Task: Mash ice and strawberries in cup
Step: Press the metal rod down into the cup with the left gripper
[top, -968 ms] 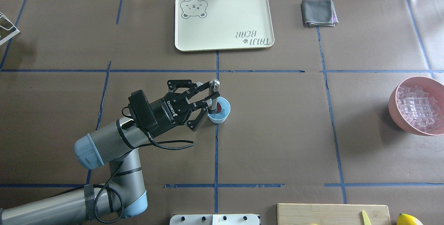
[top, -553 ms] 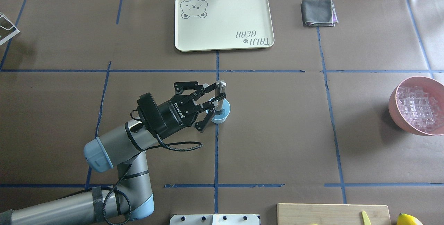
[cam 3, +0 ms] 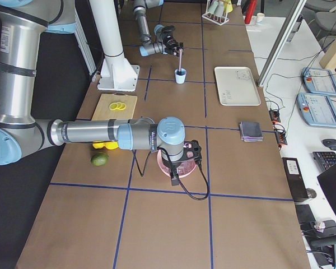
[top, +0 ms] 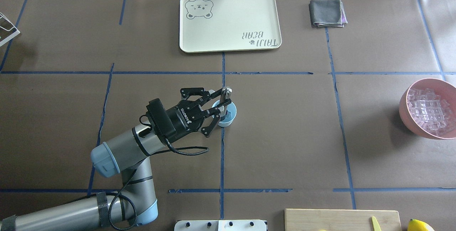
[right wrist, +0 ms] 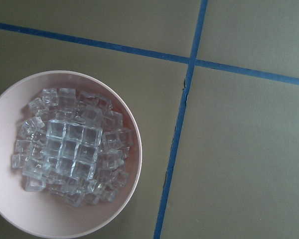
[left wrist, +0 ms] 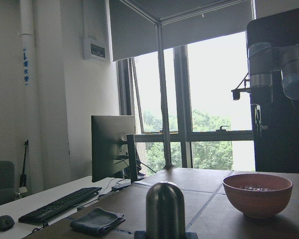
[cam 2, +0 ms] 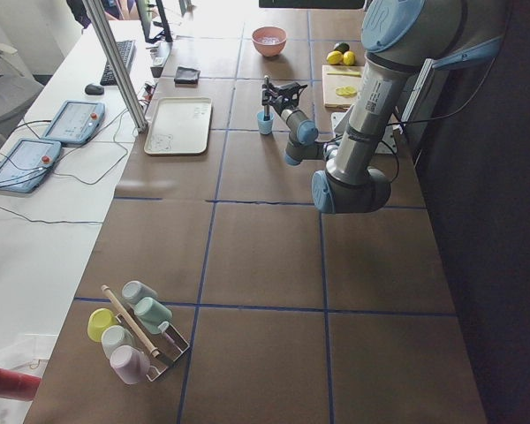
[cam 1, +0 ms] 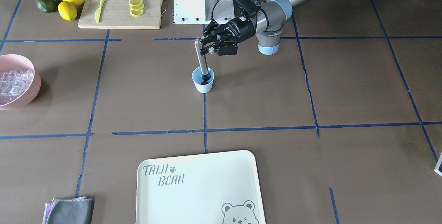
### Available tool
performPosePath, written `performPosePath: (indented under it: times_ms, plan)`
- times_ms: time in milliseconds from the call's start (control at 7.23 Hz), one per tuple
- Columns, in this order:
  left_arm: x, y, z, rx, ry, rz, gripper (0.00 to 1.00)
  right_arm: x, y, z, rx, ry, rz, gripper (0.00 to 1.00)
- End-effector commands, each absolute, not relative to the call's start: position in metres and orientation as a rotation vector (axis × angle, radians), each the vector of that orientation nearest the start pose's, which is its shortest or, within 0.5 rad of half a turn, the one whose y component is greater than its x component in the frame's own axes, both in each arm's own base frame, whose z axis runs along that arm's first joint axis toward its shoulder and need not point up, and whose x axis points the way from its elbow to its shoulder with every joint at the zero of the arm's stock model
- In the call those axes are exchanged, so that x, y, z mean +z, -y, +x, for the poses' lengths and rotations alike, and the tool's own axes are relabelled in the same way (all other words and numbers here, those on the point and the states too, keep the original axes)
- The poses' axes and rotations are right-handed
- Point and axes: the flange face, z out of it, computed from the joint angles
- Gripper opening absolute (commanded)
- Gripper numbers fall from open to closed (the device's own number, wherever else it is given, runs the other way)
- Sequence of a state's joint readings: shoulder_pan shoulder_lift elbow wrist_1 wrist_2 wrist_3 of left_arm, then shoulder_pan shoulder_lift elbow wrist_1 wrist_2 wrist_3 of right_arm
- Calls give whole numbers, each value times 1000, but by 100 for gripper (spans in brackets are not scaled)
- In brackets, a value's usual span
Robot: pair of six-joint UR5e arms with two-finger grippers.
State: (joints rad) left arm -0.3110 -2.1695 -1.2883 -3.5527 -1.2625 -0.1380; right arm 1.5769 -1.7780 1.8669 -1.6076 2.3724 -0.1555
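The small light blue cup [cam 1: 203, 80] stands near the table's middle [top: 228, 115]. A red strawberry [cam 1: 204, 83] lies in its bottom. A metal muddler [cam 1: 200, 58] stands in the cup, slightly tilted, its rounded top [left wrist: 165, 209] close in the left wrist view. My left gripper [cam 1: 204, 46] is shut on the muddler's upper shaft [top: 221, 102]. Ice [right wrist: 70, 149] fills the pink bowl [top: 404, 106] at the table's right; I cannot tell whether any ice is in the cup. My right gripper [cam 3: 183, 159] hangs over that bowl; whether it is open or shut I cannot tell.
A cream bear tray [top: 229, 21] and a folded grey cloth [top: 327, 13] lie at the far side. A cutting board [cam 1: 121, 17] with lemon slices and a yellow knife, lemons [cam 1: 67, 10] and a lime sit near the robot's base. A cup rack [cam 2: 132, 331] is far left.
My left arm has pushed toward the cup with the muddler. The muddler now stands more upright, and in the overhead view it covers the strawberry.
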Motion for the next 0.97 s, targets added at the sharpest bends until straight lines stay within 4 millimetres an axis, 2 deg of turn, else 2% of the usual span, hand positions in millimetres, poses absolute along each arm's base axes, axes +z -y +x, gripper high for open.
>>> performPosePath:
  times_ms: [0,138,415,553,830]
  plan:
    - [252,344,538,241,-1338,1835,0,607,406,64,-162,796,115,100]
    - [249,344,538,239,-1340,1836,0,607,405,64,-162,796,114,100]
    - [226,349,522,224,-1342,1859,0,607,406,64,-161,796,115,100]
    - [209,350,511,227,-1328,1853,0,607,406,64,-161,796,115,100]
    - [162,347,488,259,-1283,1817,0,608,406,64,-159,797,113,100]
